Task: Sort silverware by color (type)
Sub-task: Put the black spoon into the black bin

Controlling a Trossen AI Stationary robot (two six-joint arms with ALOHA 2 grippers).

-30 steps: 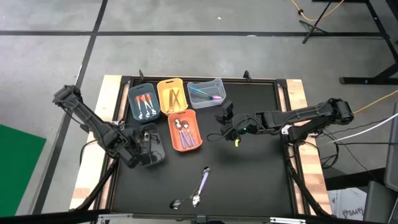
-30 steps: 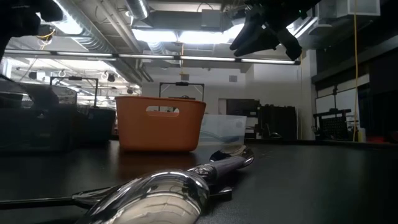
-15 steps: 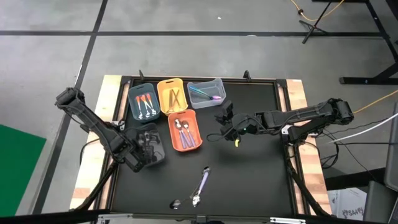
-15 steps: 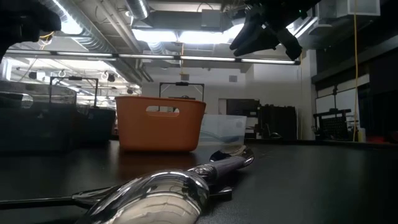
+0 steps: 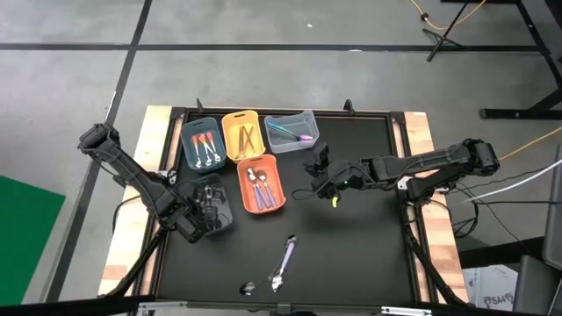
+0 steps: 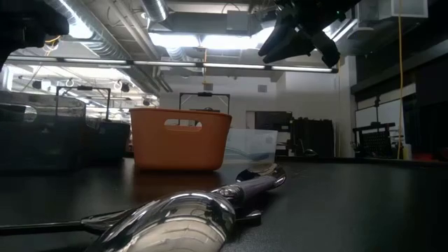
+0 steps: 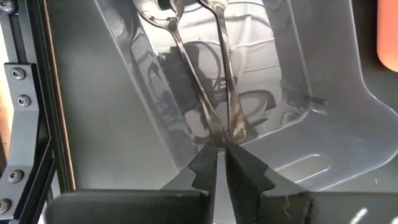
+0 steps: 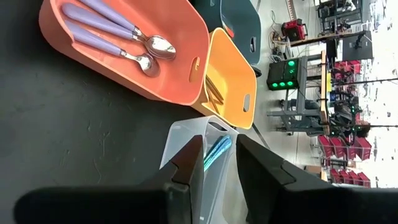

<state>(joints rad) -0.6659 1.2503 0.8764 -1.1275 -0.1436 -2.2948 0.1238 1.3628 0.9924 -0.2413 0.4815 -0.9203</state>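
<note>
My left gripper (image 5: pixel 198 225) points down into a clear bin (image 5: pixel 216 204) at the table's left. Its fingers (image 7: pixel 222 158) stand a narrow gap apart at the handle ends of two dark shiny pieces of silverware (image 7: pixel 205 93) that lie on the bin's floor. My right gripper (image 5: pixel 320 178) hovers open and empty above the table, right of the orange bin (image 5: pixel 261 184). A purple-handled spoon (image 5: pixel 285 257) and a small silver piece (image 5: pixel 248 287) lie flat on the black table near its front edge. My left gripper comes from above, its fingertips (image 7: pixel 208 163) right at the handle ends (image 7: pixel 227 132) of the two pieces lying in the clear bin. I cannot tell whether the fingertips touch them.
At the back stand a blue-grey bin (image 5: pixel 202 143) with orange-red spoons, a yellow bin (image 5: pixel 243 134) with gold pieces and a clear bin (image 5: pixel 291 128) with teal and purple ones. The orange bin holds purple-handled spoons (image 8: pixel 112 34). Bare black table lies at centre and right.
My left gripper has sunk a little into the clear bin and then kept still. My right arm has not moved.
</note>
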